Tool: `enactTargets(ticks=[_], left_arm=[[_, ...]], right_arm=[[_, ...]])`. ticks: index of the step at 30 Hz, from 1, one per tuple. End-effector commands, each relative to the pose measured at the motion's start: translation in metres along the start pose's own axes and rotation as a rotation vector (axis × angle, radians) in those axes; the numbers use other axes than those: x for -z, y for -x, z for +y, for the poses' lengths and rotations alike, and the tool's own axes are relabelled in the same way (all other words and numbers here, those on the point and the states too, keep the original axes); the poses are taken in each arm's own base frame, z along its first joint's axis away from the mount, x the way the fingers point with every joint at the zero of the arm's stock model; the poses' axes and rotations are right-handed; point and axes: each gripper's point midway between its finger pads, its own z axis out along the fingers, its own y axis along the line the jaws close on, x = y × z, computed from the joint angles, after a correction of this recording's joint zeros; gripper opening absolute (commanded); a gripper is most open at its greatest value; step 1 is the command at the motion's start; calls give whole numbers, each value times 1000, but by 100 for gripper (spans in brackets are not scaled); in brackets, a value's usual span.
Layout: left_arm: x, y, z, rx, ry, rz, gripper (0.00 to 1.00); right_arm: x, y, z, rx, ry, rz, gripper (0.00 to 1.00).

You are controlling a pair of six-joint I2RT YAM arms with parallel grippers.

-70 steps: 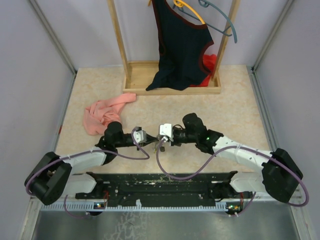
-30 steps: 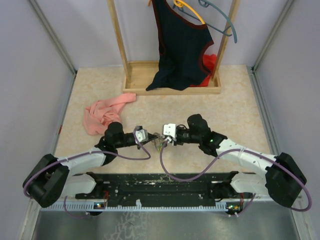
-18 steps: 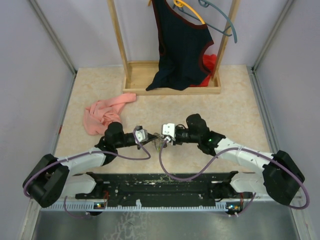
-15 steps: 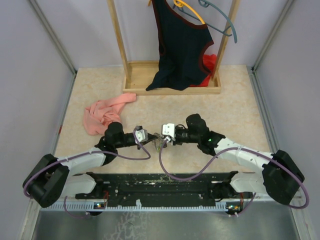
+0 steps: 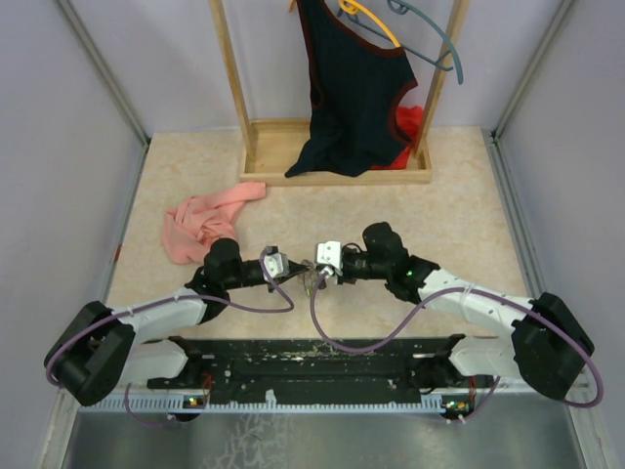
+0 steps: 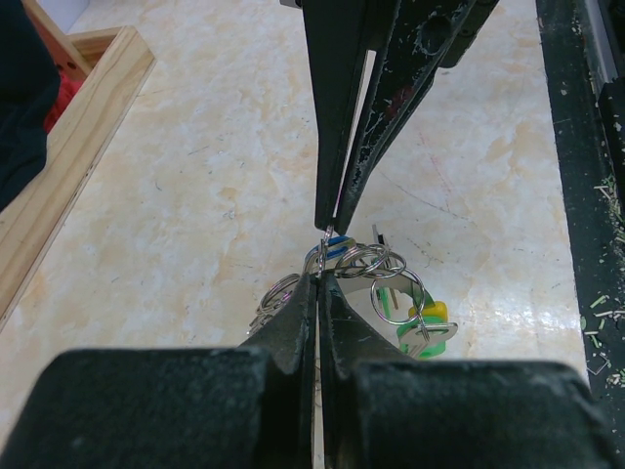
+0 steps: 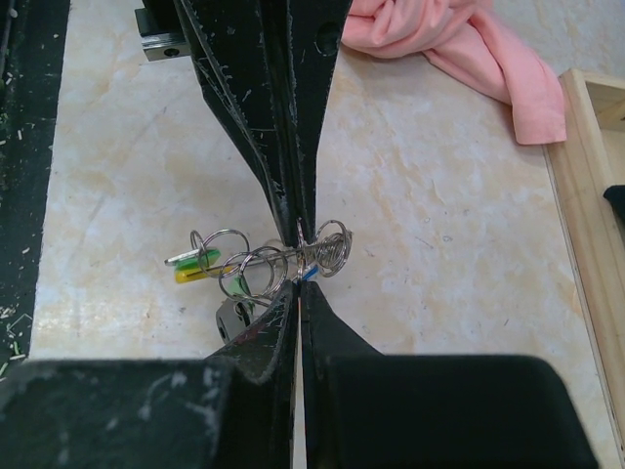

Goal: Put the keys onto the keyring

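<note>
My two grippers meet tip to tip well above the table, with a small bunch of wire rings and keys (image 5: 311, 281) between them. The left gripper (image 6: 317, 280) is shut on the thin grey wire of the keyring (image 6: 376, 262). Facing it, the right gripper (image 7: 298, 289) is shut, and a blue key head (image 7: 309, 276) sits right at its tips. Green and yellow key heads (image 6: 426, 324) hang off a ring to one side, clear of the table. A dark key (image 7: 232, 318) hangs beside the right fingers. How the rings link together is too tangled to make out.
A pink cloth (image 5: 200, 220) lies behind the left arm. A wooden rack (image 5: 337, 176) with a dark garment (image 5: 352, 88) and hangers (image 5: 430, 39) stands at the back. The black base rail (image 5: 312, 357) runs along the near edge.
The right gripper's jaws have closed at the bunch of rings. Both arms have stayed almost still; the left gripper has remained shut.
</note>
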Motion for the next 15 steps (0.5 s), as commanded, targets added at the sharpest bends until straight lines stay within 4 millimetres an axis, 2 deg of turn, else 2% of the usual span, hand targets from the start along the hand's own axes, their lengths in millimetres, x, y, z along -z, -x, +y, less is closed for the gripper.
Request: enactTargets(ticks=[1,15], left_arm=[[-1,11,1,-33,-6,-38,1],[-3,8,4,-20,-1,-12,1]], right_arm=[[4,35,-17,28,-21,-80,0],[0,42,-16,42,3,-71,0]])
